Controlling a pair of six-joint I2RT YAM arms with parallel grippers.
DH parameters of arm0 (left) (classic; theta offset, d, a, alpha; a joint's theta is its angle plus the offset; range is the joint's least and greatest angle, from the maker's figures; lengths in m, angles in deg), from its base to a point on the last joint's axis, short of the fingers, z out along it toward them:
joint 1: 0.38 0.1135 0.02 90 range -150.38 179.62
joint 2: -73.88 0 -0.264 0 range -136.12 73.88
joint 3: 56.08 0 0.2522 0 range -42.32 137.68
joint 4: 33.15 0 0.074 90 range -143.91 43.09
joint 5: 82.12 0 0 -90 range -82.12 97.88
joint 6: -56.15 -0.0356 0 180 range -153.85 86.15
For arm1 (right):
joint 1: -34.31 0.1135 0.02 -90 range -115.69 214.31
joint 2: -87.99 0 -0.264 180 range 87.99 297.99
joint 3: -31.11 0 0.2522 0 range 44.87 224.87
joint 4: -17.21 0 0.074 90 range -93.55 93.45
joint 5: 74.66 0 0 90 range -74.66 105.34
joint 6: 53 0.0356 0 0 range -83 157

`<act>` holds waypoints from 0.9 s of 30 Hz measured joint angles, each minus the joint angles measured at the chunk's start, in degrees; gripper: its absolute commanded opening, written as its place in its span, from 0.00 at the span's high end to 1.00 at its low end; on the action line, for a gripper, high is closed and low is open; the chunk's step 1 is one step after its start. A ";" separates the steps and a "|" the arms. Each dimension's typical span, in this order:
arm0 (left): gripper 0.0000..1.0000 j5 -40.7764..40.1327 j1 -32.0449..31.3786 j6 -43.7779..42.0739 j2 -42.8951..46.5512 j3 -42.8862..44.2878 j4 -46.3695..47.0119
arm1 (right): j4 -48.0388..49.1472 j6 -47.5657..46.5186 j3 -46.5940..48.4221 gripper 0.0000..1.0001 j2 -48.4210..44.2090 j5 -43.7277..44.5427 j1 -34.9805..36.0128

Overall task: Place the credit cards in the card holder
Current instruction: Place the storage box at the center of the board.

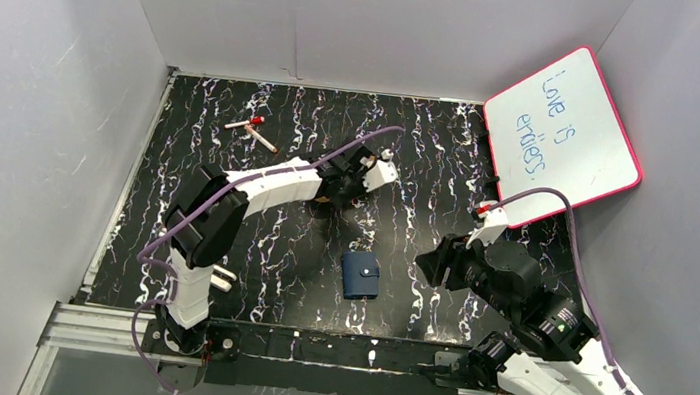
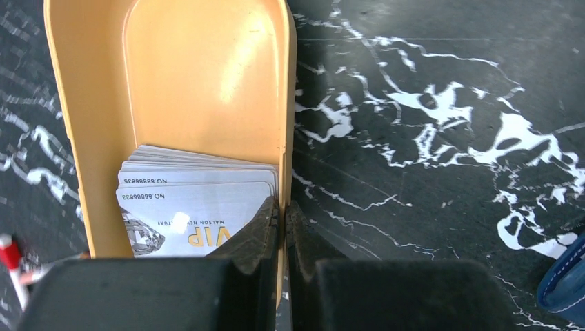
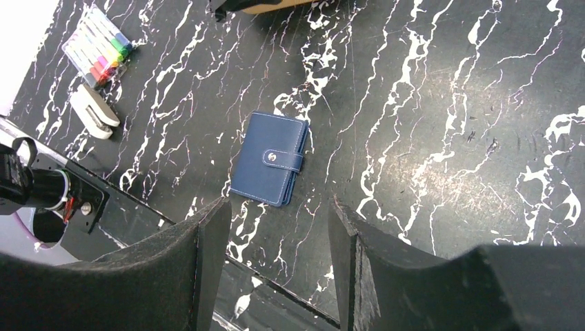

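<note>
Credit cards, likely stiff and slick, lie stacked in the orange tray just left of my left gripper, clenched on its wall; I'd pinch one edge; right gripper open to the right of the card holder

Card holder (snapped shut) lies beyond spread gripper.

The credit cards are lying stacked in the tray, low in the left wrist view. The card holder is sitting lower-middle on the surface, with the whiteboard leaning at upper right.
</note>
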 measured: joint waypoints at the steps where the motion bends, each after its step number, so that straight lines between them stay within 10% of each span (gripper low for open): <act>1: 1.00 1.09 0.02 -1.09 0.13 -0.76 1.01 | -0.04 0.00 0.11 0.38 -0.04 0.07 0.00; 15: 1.00 11.87 0.00 -10.64 0.17 -3.37 5.55 | -0.96 -0.02 0.15 0.38 0.02 0.68 0.00; 27: 0.50 13.11 0.00 -10.80 -0.09 -3.28 6.21 | -1.18 0.28 0.17 0.38 0.24 1.05 0.00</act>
